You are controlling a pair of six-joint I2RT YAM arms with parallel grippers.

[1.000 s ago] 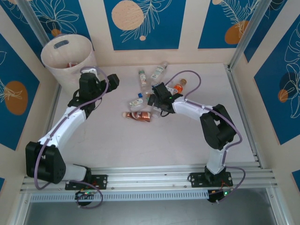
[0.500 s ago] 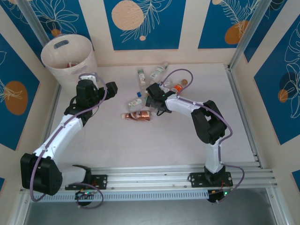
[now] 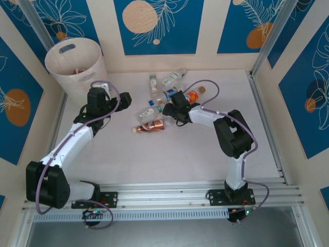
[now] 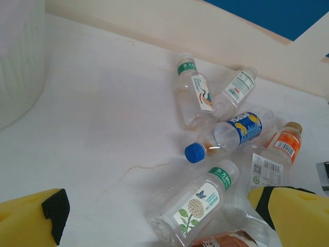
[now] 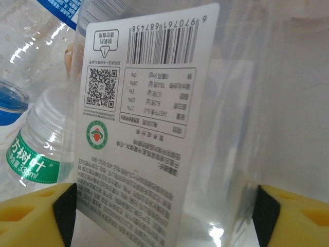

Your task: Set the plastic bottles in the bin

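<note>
Several plastic bottles lie in a cluster at mid-table. My right gripper [image 3: 174, 101] [image 5: 164, 206] stands open around the clear bottle [image 3: 191, 95] [image 4: 280, 146] [image 5: 154, 128]; its white back label sits between the yellow fingers [image 5: 36, 216]. A green-capped flower-label bottle [image 3: 154, 109] [image 4: 198, 203] [image 5: 33, 154] lies just left of it, next to a blue-labelled bottle [image 3: 164, 95] [image 4: 239, 128]. A brown bottle [image 3: 149, 126] lies nearest. My left gripper [image 3: 126, 98] [image 4: 159, 218] is open and empty, left of the cluster. The bin [image 3: 72, 64] [image 4: 18, 62] stands far left.
Two more green-capped bottles [image 3: 153, 81] [image 3: 173, 77] lie by the back wall [image 3: 180, 62]. Bare table [image 3: 118, 149] stretches between my left gripper and the near rail. A metal frame edge [image 3: 264, 118] bounds the right side.
My right gripper lowered onto the clear bottle, nudging the cluster and the brown bottle. My left gripper drifted slightly nearer and toward the bottles.
</note>
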